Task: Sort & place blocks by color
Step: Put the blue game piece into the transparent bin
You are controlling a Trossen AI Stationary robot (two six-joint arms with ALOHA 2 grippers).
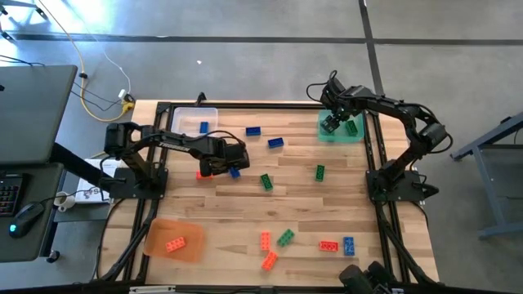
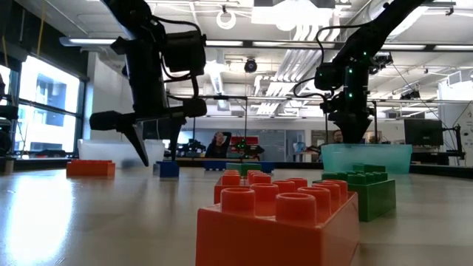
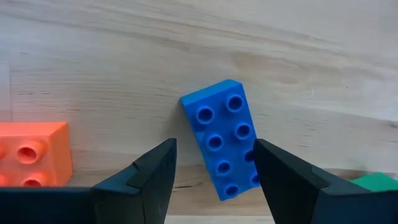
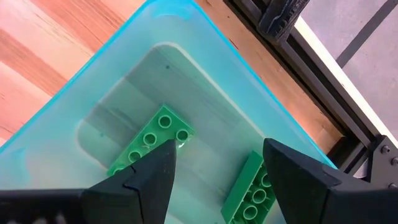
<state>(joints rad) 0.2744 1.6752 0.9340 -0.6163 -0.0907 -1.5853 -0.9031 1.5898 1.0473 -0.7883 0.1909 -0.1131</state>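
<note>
Above a blue block [image 3: 224,138], left gripper [image 3: 214,163] open, empty, right gripper [image 4: 217,163] open over green tray [image 4: 112,68].

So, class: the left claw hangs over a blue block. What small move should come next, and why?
Probably lower the left claw straight down and close. Its jaws are open and straddle the blue block, which lies loose on the table beside an orange block.

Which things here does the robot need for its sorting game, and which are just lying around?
For the job:
- blocks, like the blue block between the open left hand's fingers
- green tray under the open right hand
- clear tray
- orange tray

Just lying about:
- yellow cable
- computer mouse
</note>
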